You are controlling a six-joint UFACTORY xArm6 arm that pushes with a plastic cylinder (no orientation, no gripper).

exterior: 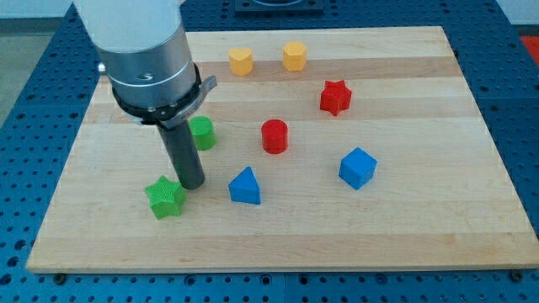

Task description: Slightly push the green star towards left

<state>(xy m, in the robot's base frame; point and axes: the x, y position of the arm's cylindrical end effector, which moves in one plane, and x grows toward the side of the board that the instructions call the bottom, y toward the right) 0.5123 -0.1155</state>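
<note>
The green star [165, 198] lies on the wooden board [278, 244] at the view's lower left. My tip [191, 185] rests at the star's upper right edge, touching or nearly touching it. The dark rod rises from there to the arm's grey and white body at the view's top left.
A green cylinder [202, 133] stands just behind the rod. A blue triangular block [245, 187] is right of the tip. A red cylinder [274, 135], blue cube [357, 167], red star [335, 98] and two yellow blocks [241, 61] [294, 55] lie farther right and up.
</note>
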